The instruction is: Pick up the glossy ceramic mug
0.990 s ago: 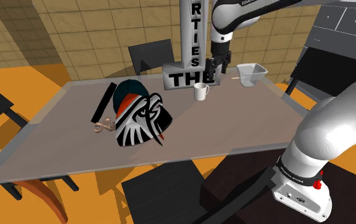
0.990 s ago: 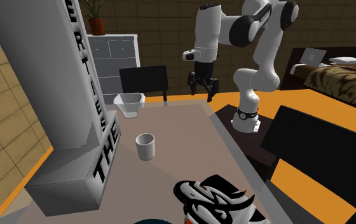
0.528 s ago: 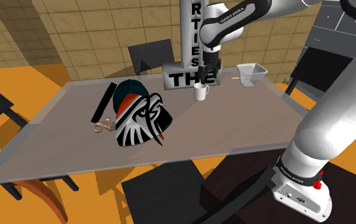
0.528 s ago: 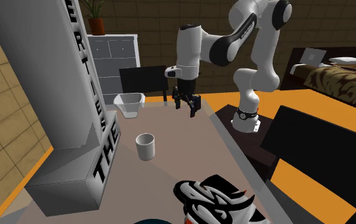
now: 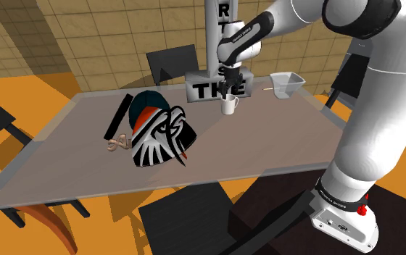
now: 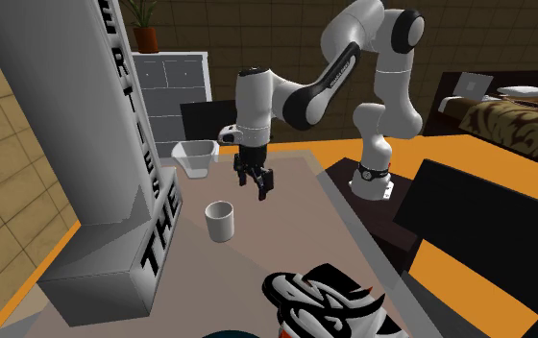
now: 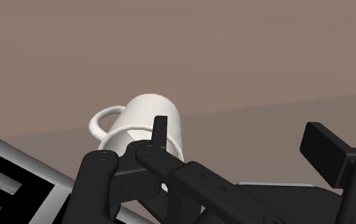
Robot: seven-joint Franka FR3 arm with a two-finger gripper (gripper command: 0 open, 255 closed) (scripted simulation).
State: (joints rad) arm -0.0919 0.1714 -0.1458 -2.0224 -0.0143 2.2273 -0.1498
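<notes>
Grey lettered block [image 6: 113,202] at the second exterior view's left; near it the white mug [image 6: 220,221] stands upright on the brown table [image 6: 301,226]. Right of the mug and higher, the black gripper [image 6: 254,185] hovers, fingers spread apart, clasping nothing.

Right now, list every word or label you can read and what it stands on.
"THE": on the base of the grey sign.
"ERT": stacked down the sign's upright in the second exterior view, part of a longer word that is cut off.
Small print on the arm, at its base band: too small to read.
No words on the cap, only a graphic.
No text on the mug.
</notes>
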